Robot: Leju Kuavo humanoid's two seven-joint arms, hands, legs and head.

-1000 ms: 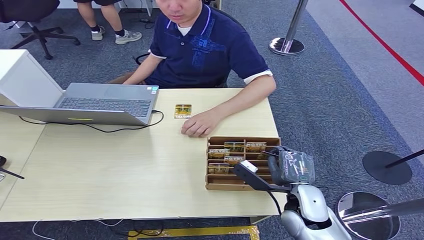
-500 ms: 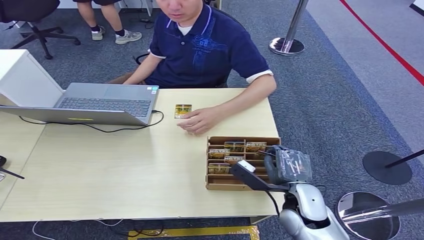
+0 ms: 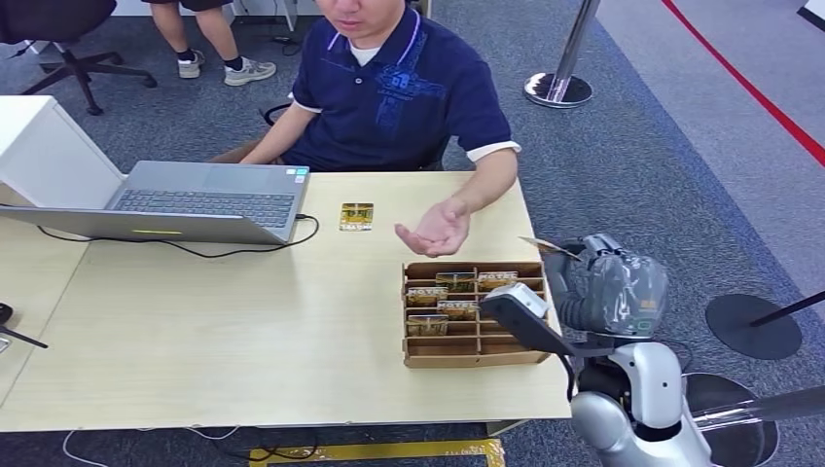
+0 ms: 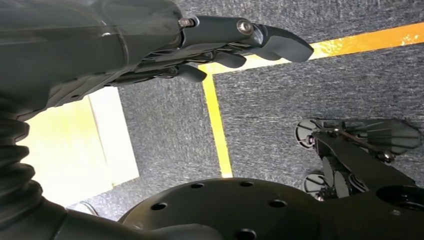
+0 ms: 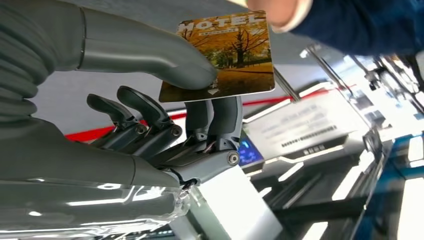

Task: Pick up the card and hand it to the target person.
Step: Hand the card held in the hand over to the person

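Note:
My right hand (image 3: 608,284) is raised beside the table's right edge and pinches a hotel card (image 5: 222,57) with an autumn-tree picture between thumb and fingers; the card's edge (image 3: 543,245) sticks out toward the person. The person in a navy polo (image 3: 399,88) sits across the table and holds a hand (image 3: 433,232) palm up above the table, a short way left of the card. My left hand (image 4: 200,45) hangs over the carpet, fingers loosely extended, holding nothing.
A brown card box (image 3: 474,313) with several cards stands at the table's right front. One more card (image 3: 356,216) lies by the laptop (image 3: 185,202). Stanchion bases (image 3: 556,89) stand on the carpet to the right. Another person's legs (image 3: 209,44) are at the back.
My right hand rose out of the card box with a card and moved right and up. The person's hand lifted off the table and turned palm up.

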